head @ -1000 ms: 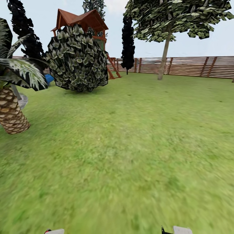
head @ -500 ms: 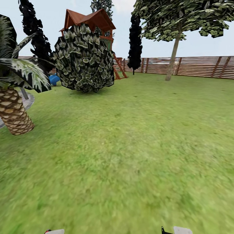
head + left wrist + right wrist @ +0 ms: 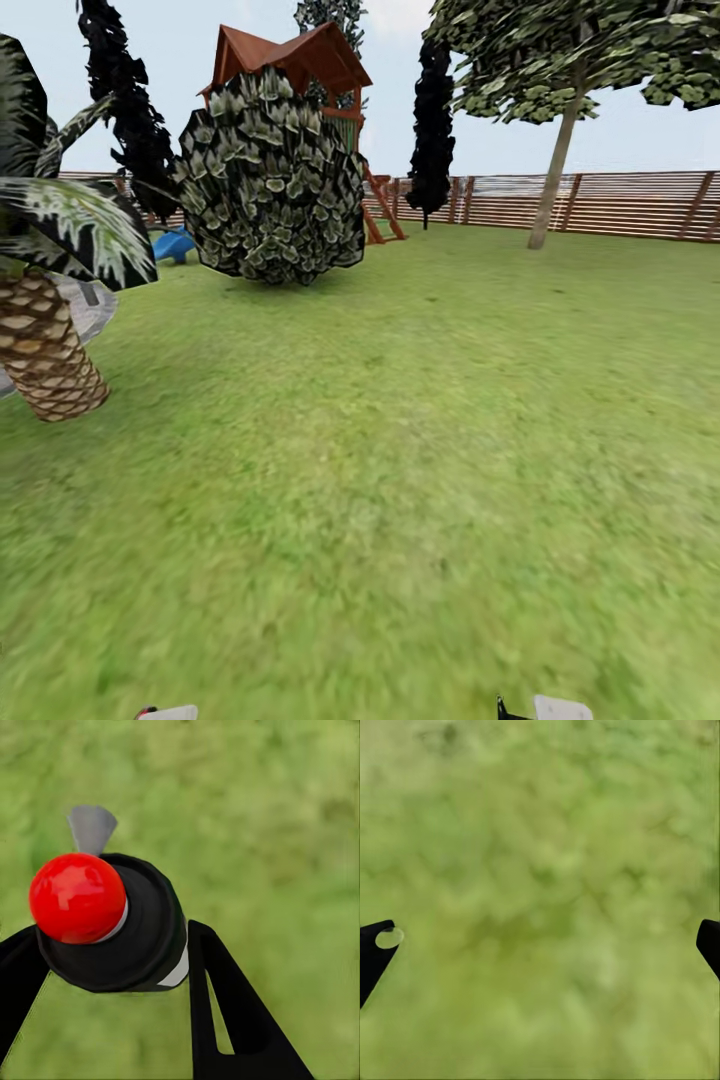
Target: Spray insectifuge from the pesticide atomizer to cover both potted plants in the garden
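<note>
The pesticide atomizer [image 3: 146, 934] is seen end-on in the left wrist view as a dark round body with a red knob, a pale grey spout-like piece and a strip of white label. It is clamped between the two black fingers of the left gripper [image 3: 112, 945] and carried above blurred grass. That it is the atomizer is judged from these parts, since its full shape is foreshortened. The right gripper [image 3: 544, 941] is spread wide with nothing between its fingertips, and only turf lies beneath it.

In the head view, the lawn [image 3: 420, 450] of the garden stretches ahead to the brown slatted fence [image 3: 620, 205]. A sliver of grey stone patio [image 3: 88, 305] is visible at the left, behind the scaly palm trunk [image 3: 45, 360]. Farther back stand a round leafy bush [image 3: 270, 185], a red-roofed play tower [image 3: 300, 60] and a slender tree [image 3: 555, 170].

The step in hand is judged to be travel toward the potted plants, with the pickup already done. The base is best turned toward the patio side, where pots are likeliest to be found. The palm should be given a wide berth so that its trunk and fronds are not struck. The grip should be held firm and the bottle steady while the robot drives. The spout should be aimed only once a rosette is squarely in front.
</note>
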Tool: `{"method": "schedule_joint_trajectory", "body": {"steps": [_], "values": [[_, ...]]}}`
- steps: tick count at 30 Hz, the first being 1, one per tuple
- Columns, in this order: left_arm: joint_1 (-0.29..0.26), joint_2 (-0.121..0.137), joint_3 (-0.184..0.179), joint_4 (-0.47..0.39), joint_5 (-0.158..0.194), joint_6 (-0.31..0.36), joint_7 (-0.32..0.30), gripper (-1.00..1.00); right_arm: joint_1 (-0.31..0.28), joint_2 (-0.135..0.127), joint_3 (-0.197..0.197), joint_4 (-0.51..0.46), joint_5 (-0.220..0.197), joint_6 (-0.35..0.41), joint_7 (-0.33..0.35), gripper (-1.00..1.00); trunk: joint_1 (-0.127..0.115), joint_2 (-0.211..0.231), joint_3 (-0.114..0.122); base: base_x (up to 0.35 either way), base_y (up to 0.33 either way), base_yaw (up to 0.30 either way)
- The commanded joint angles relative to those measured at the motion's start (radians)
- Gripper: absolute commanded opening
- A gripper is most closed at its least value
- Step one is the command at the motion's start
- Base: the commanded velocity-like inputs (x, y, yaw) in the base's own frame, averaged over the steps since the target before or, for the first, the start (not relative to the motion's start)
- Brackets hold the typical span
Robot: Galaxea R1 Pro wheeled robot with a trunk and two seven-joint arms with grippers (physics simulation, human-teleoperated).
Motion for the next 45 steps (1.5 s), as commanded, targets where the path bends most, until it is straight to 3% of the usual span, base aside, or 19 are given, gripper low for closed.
{"method": "schedule_joint_trajectory", "body": {"steps": [1, 10, 45], "values": [[-0.001, 0.0, 0.005, 0.001, -0.011, -0.003, 0.005, -1.0, 0.0, 0.0, 0.009, 0.0, -0.005, -0.002, -0.005, 1.0, 0.0, 0.0, -0.002, 0.34, 0.0, 0.229], [0.009, -0.001, 0.005, 0.001, -0.011, -0.003, 0.005, -1.0, 0.0, 0.0, 0.009, 0.0, -0.005, -0.002, -0.005, 1.0, 0.0, 0.0, -0.007, 0.34, 0.0, 0.184], [0.01, 0.0, 0.005, 0.0, -0.011, -0.003, 0.005, -1.0, 0.0, 0.0, 0.009, 0.0, -0.004, -0.002, -0.002, 1.0, 0.0, 0.0, -0.008, 0.34, 0.0, 0.002]]}}
